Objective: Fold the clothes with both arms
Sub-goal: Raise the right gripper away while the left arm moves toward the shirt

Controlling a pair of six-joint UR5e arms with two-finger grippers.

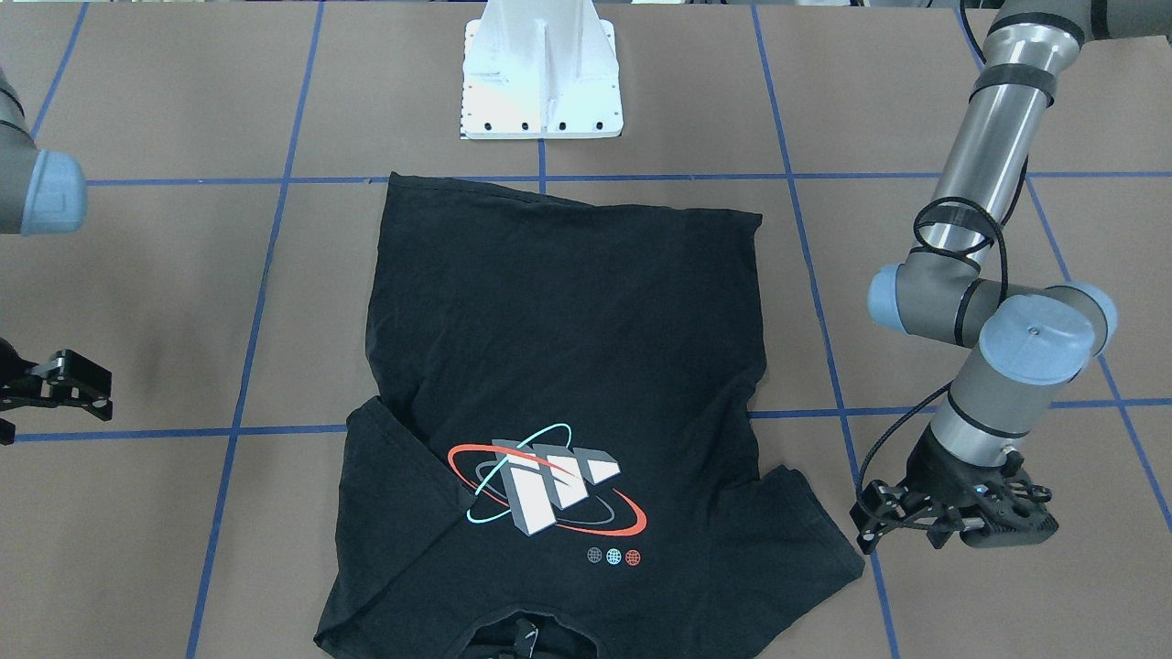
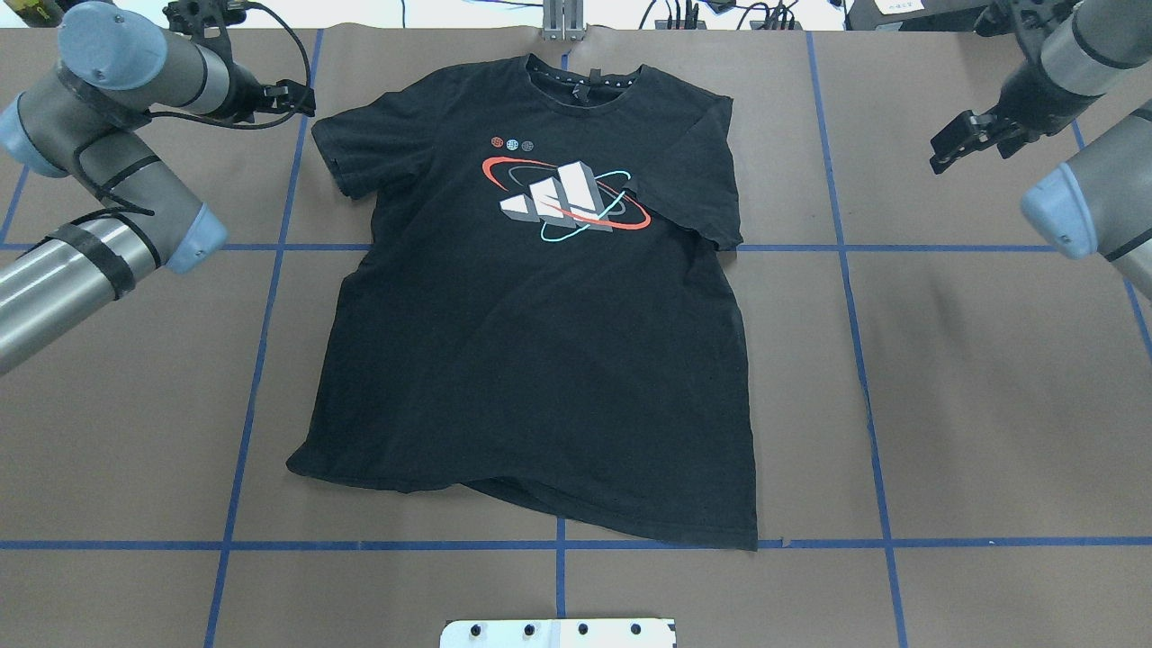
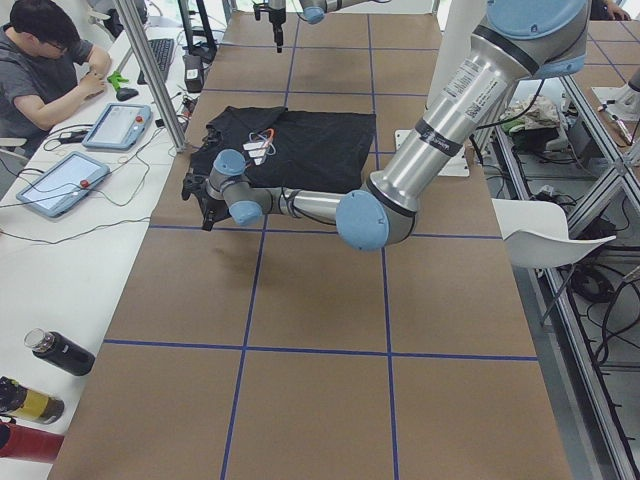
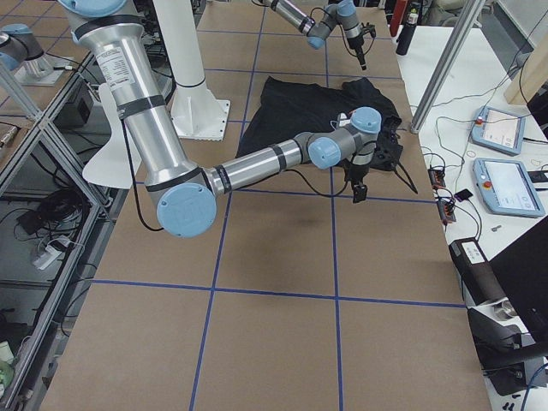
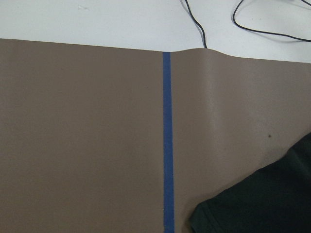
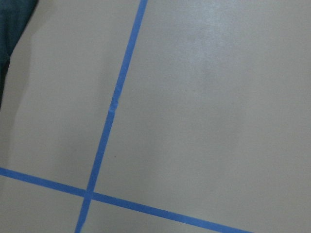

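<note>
Two arms reach low toward the desk (image 2: 990,378) edge opposite the robot's base. The left arm (image 1: 984,156) bends down at the wrist, and the left gripper (image 1: 865,522) hangs just beside a sleeve near that edge's left corner, fingers seemingly parted. The right gripper (image 2: 949,144), fingers apart, hovers well clear of the cloth toward the right corner. The black T-shirt (image 2: 531,342) lies flat mid-desk, print up, collar at that edge. The wrist views show no fingers, and the front view crops the collar.

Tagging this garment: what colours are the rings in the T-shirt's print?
Red and teal, in the print on the T-shirt; best seen in the front-facing view.
</note>
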